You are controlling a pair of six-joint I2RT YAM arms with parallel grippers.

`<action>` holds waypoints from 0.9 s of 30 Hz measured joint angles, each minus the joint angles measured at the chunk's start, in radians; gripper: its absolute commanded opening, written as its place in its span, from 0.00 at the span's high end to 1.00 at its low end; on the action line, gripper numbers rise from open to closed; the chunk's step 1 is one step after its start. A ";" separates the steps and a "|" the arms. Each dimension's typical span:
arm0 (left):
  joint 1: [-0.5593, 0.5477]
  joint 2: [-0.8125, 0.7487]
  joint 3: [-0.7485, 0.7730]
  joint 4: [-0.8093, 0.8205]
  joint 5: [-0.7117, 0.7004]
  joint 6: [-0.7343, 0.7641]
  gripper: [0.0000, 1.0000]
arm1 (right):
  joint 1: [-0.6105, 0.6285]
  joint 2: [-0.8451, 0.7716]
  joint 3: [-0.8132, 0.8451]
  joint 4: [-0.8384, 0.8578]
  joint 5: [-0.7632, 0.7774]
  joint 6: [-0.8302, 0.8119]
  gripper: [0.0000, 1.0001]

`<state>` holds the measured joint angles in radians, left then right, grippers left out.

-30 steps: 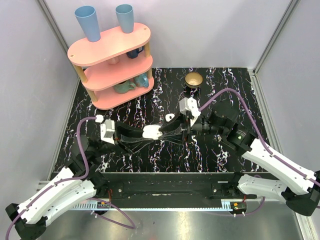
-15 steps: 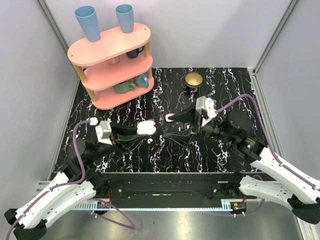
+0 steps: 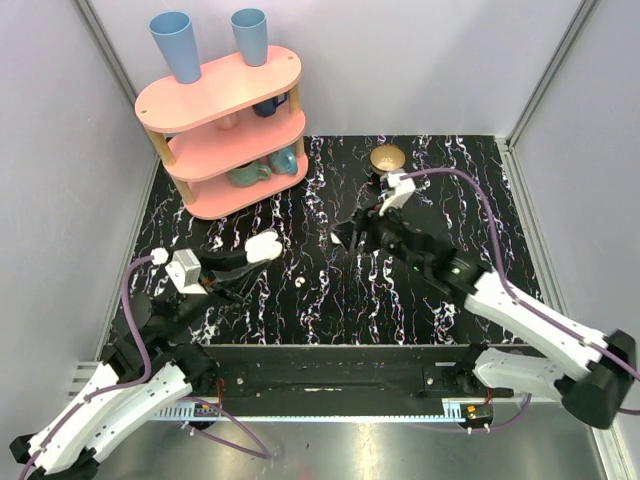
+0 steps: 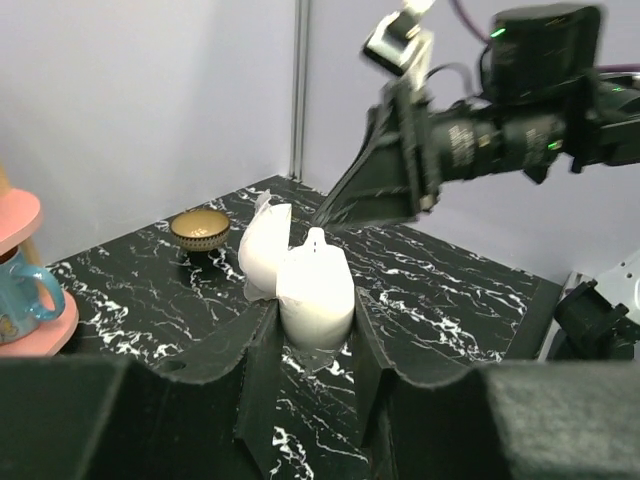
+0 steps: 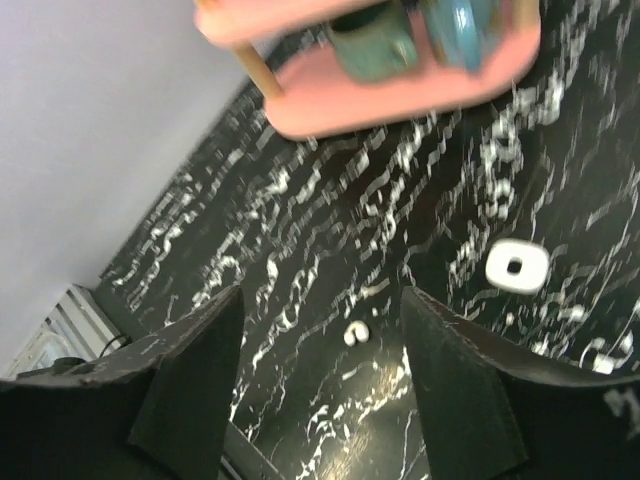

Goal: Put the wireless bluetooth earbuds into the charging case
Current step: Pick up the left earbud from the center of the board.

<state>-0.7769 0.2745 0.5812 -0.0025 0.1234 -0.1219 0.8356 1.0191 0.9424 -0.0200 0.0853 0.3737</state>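
The white charging case (image 4: pixel 300 290) stands upright with its lid open, and my left gripper (image 4: pixel 312 322) is shut on its lower half. From above, the case (image 3: pixel 264 245) hangs over the left middle of the black marbled table. A small white tip pokes up from the case's top, too small to name. One tiny white earbud (image 3: pixel 300 283) lies loose on the table, right of the case and nearer. My right gripper (image 5: pixel 322 300) is open above the table, and the earbud (image 5: pixel 355 333) shows between its fingers, far below. In the top view the right gripper (image 3: pixel 354 236) is right of the earbud and farther back.
A pink three-tier shelf (image 3: pixel 225 125) with mugs and two blue cups stands at the back left. A gold bowl (image 3: pixel 387 158) sits at the back middle. A small white square piece with a hole (image 5: pixel 515 265) lies on the table by the right gripper.
My left arm has drawn back to the left with the case. The right gripper has opened and swung away from the case. The loose earbud has come into view on the table.
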 measured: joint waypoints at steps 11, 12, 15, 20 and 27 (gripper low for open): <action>0.000 -0.069 0.023 -0.103 -0.030 0.010 1.00 | -0.129 0.527 0.072 -0.101 -0.286 0.144 0.40; 0.000 -0.071 0.025 -0.109 -0.030 0.010 1.00 | -0.129 0.571 0.095 -0.111 -0.319 0.143 0.41; 0.000 -0.073 0.028 -0.118 -0.030 0.010 1.00 | -0.129 0.668 0.159 -0.132 -0.389 0.130 0.41; 0.000 -0.079 0.032 -0.139 -0.031 0.010 1.00 | -0.129 0.763 0.264 -0.184 -0.462 0.080 0.46; 0.000 -0.085 0.039 -0.141 -0.031 0.012 1.00 | -0.127 0.875 0.401 -0.242 -0.557 0.014 0.52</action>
<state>-0.7769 0.1894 0.6201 -0.1432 0.0921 -0.1097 0.7090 1.8946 1.3437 -0.2619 -0.4713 0.3878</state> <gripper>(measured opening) 0.340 0.494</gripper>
